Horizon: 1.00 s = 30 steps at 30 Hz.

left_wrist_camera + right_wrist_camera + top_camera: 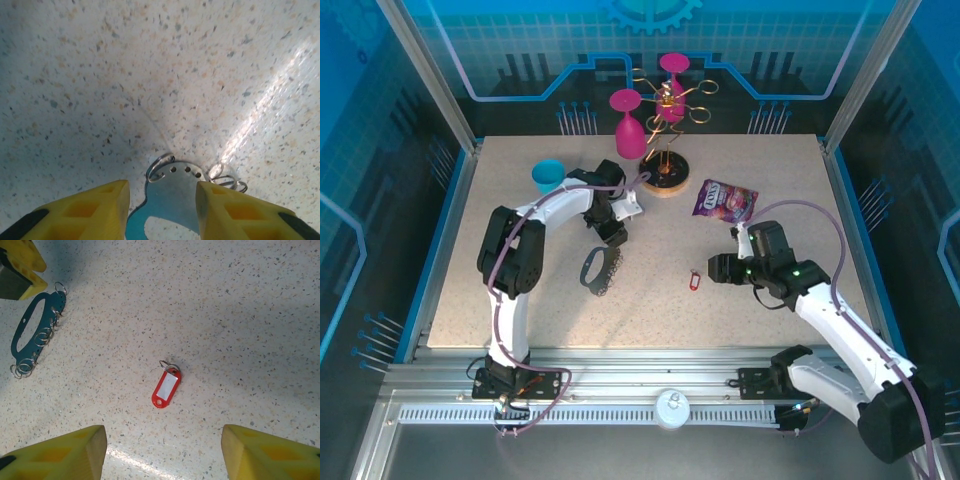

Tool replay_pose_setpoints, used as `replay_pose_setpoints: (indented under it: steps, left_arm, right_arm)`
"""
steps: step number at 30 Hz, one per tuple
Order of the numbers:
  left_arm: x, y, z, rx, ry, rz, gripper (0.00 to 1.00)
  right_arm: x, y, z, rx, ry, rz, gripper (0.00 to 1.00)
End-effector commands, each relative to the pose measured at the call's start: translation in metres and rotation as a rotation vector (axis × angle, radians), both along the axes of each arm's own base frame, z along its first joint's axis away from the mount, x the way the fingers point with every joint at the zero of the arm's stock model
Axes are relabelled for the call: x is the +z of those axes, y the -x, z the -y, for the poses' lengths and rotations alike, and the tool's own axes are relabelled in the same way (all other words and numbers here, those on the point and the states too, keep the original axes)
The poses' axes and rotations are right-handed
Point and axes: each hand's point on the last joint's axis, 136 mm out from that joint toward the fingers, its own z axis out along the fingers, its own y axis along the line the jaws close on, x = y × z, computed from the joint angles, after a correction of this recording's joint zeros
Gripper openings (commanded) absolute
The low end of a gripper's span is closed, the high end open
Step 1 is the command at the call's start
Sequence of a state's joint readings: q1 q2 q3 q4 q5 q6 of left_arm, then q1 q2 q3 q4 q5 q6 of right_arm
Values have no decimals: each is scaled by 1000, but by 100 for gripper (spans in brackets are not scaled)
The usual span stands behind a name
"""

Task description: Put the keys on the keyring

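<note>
On speckled tabletop, flat oval keyring, red rectangular key tag

Left arm: elbow folded high, forearm reaching forward and to the right. Left gripper points down, jaws partly apart, a gap showing between its yellow fingers. Right arm: stretched forward-left from its base. Right gripper is raised, aimed left, jaws partly open.

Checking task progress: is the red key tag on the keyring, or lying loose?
Loose. The red key tag lies flat on the table, well apart from the keyring, bare tabletop between them.
</note>
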State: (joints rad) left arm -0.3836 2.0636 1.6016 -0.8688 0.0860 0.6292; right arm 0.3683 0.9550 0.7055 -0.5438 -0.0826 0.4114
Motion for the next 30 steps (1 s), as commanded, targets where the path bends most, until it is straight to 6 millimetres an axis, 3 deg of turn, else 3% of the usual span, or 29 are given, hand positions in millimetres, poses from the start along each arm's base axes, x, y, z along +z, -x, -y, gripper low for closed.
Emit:
replay_pose_setpoints:
  steps: [1,5,20,30]
  left_arm:
    - [-6,14,-14,16,-113,-77,40]
    - [-5,15,-19,74,-160,-95,40]
    - [-17,4,3,185,-193,-108,40]
    - [-32,2,-3,195,-268,-165,37]
  right_arm:
    - [-3,9,0,7,7,-21,63]
    - [0,11,0,8,2,-17,63]
    - [4,19,5,8,10,-8,63]
    - [4,21,4,8,1,-8,63]
